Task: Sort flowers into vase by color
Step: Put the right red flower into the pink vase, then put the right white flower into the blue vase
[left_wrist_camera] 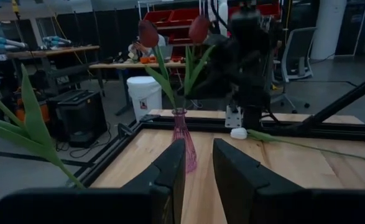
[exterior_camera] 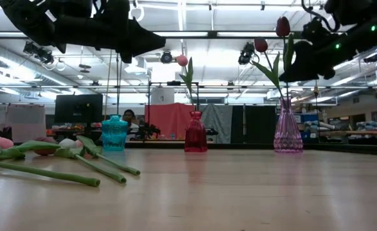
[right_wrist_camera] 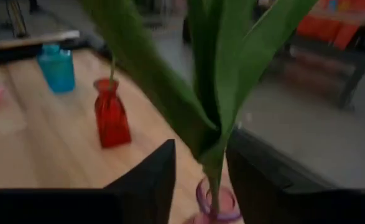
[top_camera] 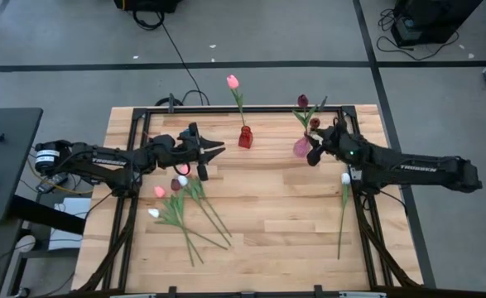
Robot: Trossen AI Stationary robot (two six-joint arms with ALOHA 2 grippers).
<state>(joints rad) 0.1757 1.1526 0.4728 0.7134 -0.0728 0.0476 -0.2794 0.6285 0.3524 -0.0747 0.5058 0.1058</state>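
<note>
Unsorted flowers lie near-left on the table; one white tulip lies right. Left end effector hovers above them, fingers apart, holding nothing. Far right, right end effector is letting go of a maroon tulip, stem dropped into the purple vase beside another maroon, matching colour. The red vase holds pink.
</note>
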